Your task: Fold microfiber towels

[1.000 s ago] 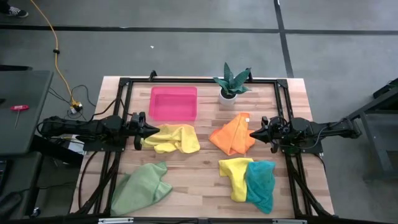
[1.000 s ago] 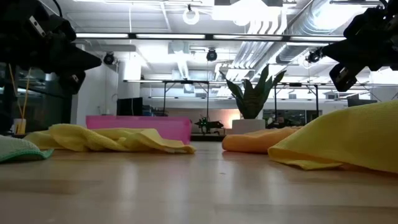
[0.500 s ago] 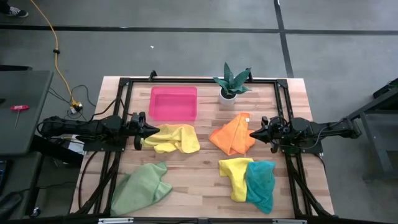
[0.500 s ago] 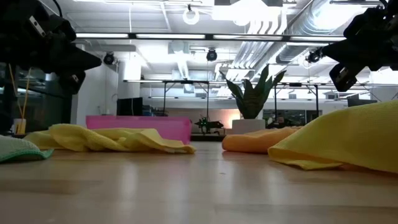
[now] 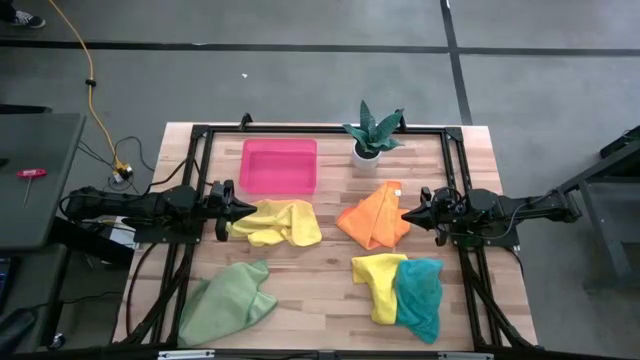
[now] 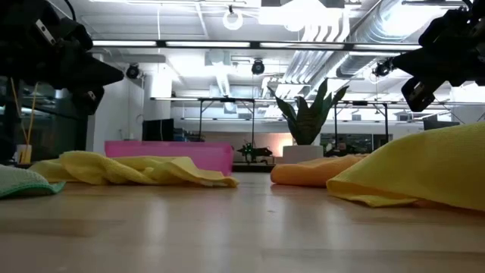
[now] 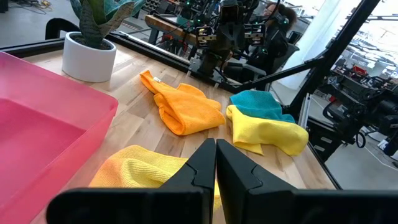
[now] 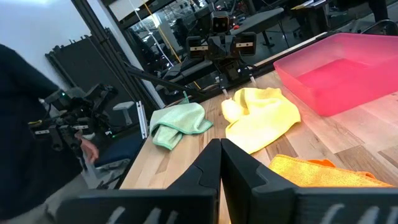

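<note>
Several crumpled microfiber towels lie on the wooden table: a yellow one [image 5: 280, 221] at centre left, an orange one [image 5: 374, 217] at centre right, a light green one [image 5: 230, 301] at the near left, and a yellow one [image 5: 378, 280] beside a teal one [image 5: 419, 295] at the near right. My left gripper [image 5: 250, 212] hovers shut above the left yellow towel's edge. My right gripper [image 5: 404, 213] hovers shut above the orange towel's right edge. Neither touches a cloth.
A pink tray [image 5: 279, 165] stands at the far centre left, with a potted plant [image 5: 371, 133] in a white pot to its right. A black frame [image 5: 320, 128] runs around the table's edges. Bare wood lies between the towels in the middle.
</note>
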Robot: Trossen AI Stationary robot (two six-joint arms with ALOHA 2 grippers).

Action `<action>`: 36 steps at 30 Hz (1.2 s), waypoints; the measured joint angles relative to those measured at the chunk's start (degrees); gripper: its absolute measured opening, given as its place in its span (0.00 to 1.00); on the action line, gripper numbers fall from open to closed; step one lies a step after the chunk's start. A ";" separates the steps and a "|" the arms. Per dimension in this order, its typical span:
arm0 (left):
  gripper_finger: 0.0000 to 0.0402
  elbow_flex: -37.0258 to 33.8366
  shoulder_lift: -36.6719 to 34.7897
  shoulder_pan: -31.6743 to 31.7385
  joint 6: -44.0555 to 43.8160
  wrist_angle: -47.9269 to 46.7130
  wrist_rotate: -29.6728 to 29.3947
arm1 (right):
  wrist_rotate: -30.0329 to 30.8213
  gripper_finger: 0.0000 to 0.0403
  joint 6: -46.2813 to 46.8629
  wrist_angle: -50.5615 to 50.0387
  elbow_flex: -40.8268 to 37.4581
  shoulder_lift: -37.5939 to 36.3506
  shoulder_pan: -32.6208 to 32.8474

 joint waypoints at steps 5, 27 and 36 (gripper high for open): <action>0.01 -0.01 0.02 0.00 0.00 0.00 0.02 | 0.00 0.00 0.00 0.00 0.00 -0.02 0.02; 0.01 -0.01 -0.01 -0.01 -0.02 0.02 -0.01 | 0.00 0.00 0.01 0.01 0.01 -0.02 0.01; 0.01 0.00 0.04 0.01 -12.06 16.77 -8.02 | 0.00 0.00 0.00 0.01 0.00 -0.01 0.00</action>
